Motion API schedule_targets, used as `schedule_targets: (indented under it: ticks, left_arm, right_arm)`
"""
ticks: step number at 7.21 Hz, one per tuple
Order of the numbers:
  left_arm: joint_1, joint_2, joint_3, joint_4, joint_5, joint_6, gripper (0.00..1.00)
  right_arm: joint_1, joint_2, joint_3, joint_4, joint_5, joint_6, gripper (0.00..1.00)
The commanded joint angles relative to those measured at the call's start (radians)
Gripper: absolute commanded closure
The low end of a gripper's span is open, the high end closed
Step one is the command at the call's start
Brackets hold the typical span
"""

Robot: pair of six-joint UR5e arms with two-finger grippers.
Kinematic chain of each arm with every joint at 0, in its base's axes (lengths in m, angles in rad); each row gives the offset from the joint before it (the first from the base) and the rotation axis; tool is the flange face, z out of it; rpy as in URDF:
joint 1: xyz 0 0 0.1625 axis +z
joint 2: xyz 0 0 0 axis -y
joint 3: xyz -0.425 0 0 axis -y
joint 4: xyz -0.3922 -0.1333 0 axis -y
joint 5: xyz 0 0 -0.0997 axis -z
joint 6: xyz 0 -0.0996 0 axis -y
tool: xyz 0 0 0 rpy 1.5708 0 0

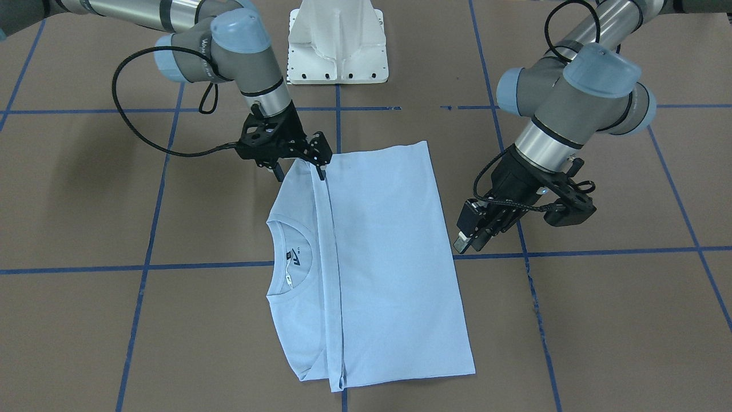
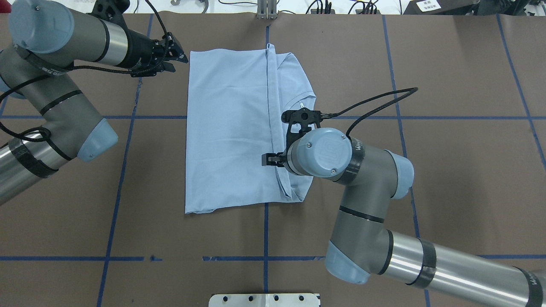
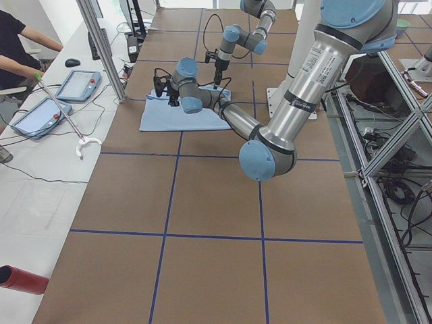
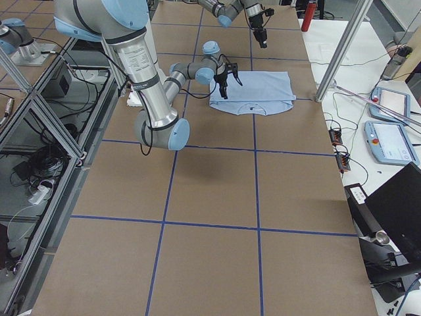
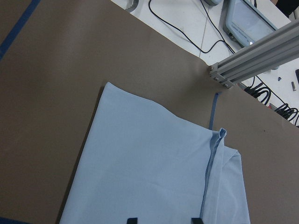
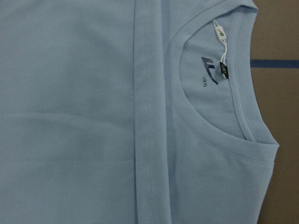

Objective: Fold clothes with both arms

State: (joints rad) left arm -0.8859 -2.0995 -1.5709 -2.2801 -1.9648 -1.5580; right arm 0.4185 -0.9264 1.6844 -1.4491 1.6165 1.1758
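Note:
The light blue T-shirt (image 1: 389, 257) lies flat on the brown table, folded into a rectangle, with a long hem edge running across it. Its collar (image 1: 289, 257) and dark inner label (image 6: 210, 74) show beside that fold. The chest graphic is hidden. My right gripper (image 1: 301, 170) hovers over the shirt's edge at the end of the fold line nearest the robot, jaws apart and empty; it also shows in the overhead view (image 2: 273, 160). My left gripper (image 2: 179, 62) is open and empty, just off the shirt's far corner on my left side. Its fingertips (image 5: 132, 219) frame the shirt (image 5: 154, 177).
The white pedestal base (image 1: 337, 46) stands behind the shirt. Blue tape lines (image 2: 264, 238) grid the table. An aluminium post (image 5: 252, 56) and a side table with tablets (image 3: 77, 84) lie past the table's far edge, where an operator's arm (image 3: 20, 64) reaches in.

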Motion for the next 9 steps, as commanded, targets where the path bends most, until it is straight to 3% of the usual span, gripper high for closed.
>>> schedule_targets:
  ticks: [1,7,9]
  left_arm:
    - [0.001,0.001,0.000,0.001,-0.002,-0.001,0.50]
    - [0.002,0.001,-0.003,0.004,-0.002,-0.001,0.50]
    - [0.002,0.001,-0.004,0.005,-0.002,-0.002,0.49]
  right_arm:
    - [-0.024,0.060,-0.057,-0.152,-0.021,-0.247,0.02]
    - [-0.049,0.048,-0.106,-0.194,-0.026,-0.340,0.04]
    - [0.038,-0.122,0.028,-0.191,0.006,-0.532,0.05]
